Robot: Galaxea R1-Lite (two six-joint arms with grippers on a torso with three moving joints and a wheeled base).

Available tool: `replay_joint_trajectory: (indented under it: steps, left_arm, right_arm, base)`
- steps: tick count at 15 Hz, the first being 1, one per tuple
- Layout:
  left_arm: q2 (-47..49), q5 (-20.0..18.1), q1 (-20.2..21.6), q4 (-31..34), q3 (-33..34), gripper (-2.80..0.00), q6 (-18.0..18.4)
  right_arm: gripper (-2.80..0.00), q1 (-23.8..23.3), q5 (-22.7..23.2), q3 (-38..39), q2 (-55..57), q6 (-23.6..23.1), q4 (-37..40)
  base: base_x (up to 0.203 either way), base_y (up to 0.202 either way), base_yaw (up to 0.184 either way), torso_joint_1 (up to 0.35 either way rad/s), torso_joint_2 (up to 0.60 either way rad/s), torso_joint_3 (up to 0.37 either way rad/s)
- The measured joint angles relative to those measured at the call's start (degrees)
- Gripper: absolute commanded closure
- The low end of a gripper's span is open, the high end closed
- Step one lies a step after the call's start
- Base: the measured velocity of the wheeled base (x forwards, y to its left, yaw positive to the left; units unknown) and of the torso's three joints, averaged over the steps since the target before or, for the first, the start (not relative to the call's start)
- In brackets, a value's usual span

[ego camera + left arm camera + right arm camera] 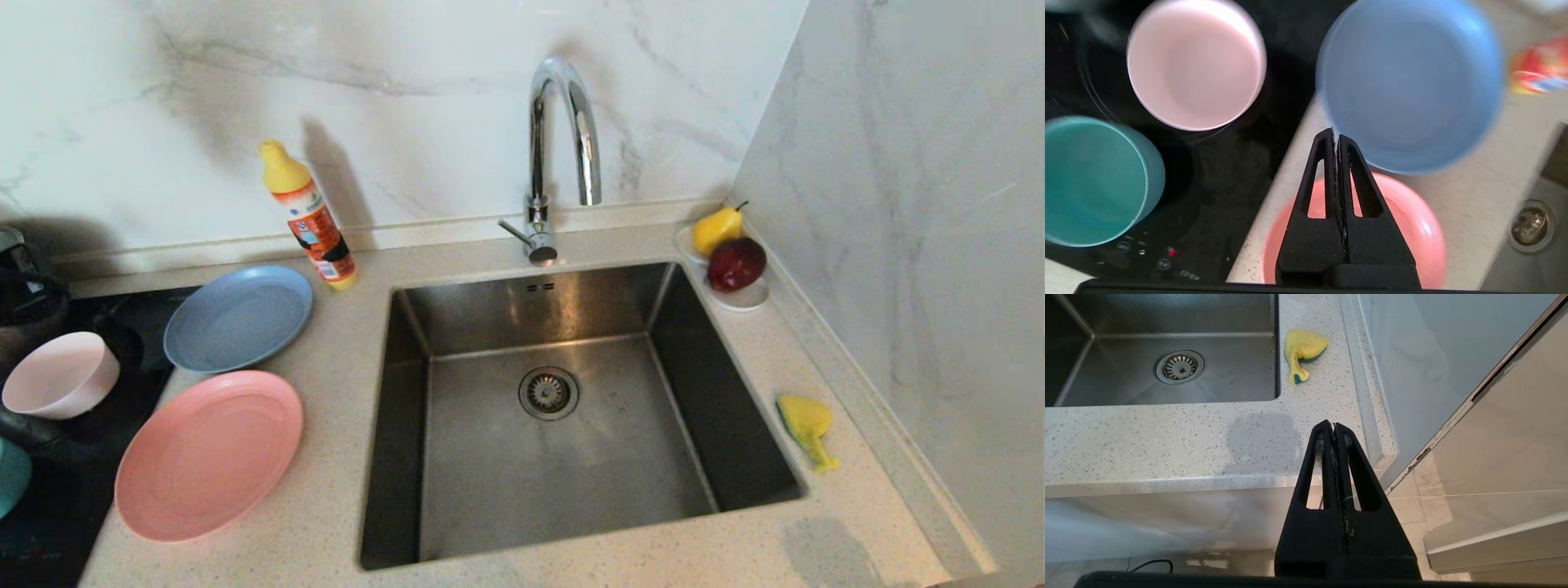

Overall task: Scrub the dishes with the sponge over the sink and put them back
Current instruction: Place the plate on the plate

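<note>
A salmon-pink plate point(209, 454) and a grey-blue plate point(238, 317) lie on the counter left of the sink point(555, 482). A pale pink bowl point(60, 376) and a teal bowl point(11, 475) sit on the black cooktop. The sponge point(807, 426), yellow with a green side, lies bent on the counter right of the basin. My left gripper point(1336, 136) is shut and empty, high above the pink plate point(1421, 237), with the blue plate point(1408, 81), pink bowl point(1196, 65) and teal bowl point(1094, 179) below. My right gripper point(1333, 425) is shut and empty, parked off the counter's front edge, short of the sponge point(1303, 349).
An orange bottle with a yellow cap point(310, 219) stands by the backsplash. A chrome tap point(555, 147) curves over the basin. A small white dish point(739, 298) holds a pear and a dark red fruit at the back right corner. A marble wall closes the right side.
</note>
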Motion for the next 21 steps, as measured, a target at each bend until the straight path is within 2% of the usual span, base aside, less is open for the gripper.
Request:
replay_joint_trajectory:
  steps: [2,3,9,12,21]
  left_arm:
    - [4.1,-2.5,1.5,0.2,-1.0,0.0,-1.7]
    - [6.1,-3.6,2.0,0.3,-1.3,-2.8,-2.5]
    - [13.7,-7.8,2.3,0.1,-1.8,-2.8,-7.6]
    - [15.6,-9.4,1.2,0.0,-1.8,-2.8,-10.5]
    - [19.3,-8.7,-3.4,-0.6,-4.7,-2.8,-13.8]
  right_arm:
    - [0.0,0.0,0.0,0.0,0.0,0.0,0.0]
    - [0.0,0.0,0.0,0.0,0.0,0.0,0.0]
    - [0.0,0.0,0.0,0.0,0.0,0.0,0.0]
    - [0.0,0.0,0.0,0.0,0.0,0.0,0.0]
    - [0.0,0.0,0.0,0.0,0.0,0.0,0.0]
  base:
    - [0.0,0.0,0.0,0.0,0.0,0.0]
    - [0.0,0.0,0.0,0.0,0.0,0.0]
    - [0.0,0.0,0.0,0.0,0.0,0.0]
    - [0.0,0.0,0.0,0.0,0.0,0.0]
    - [0.0,0.0,0.0,0.0,0.0,0.0]
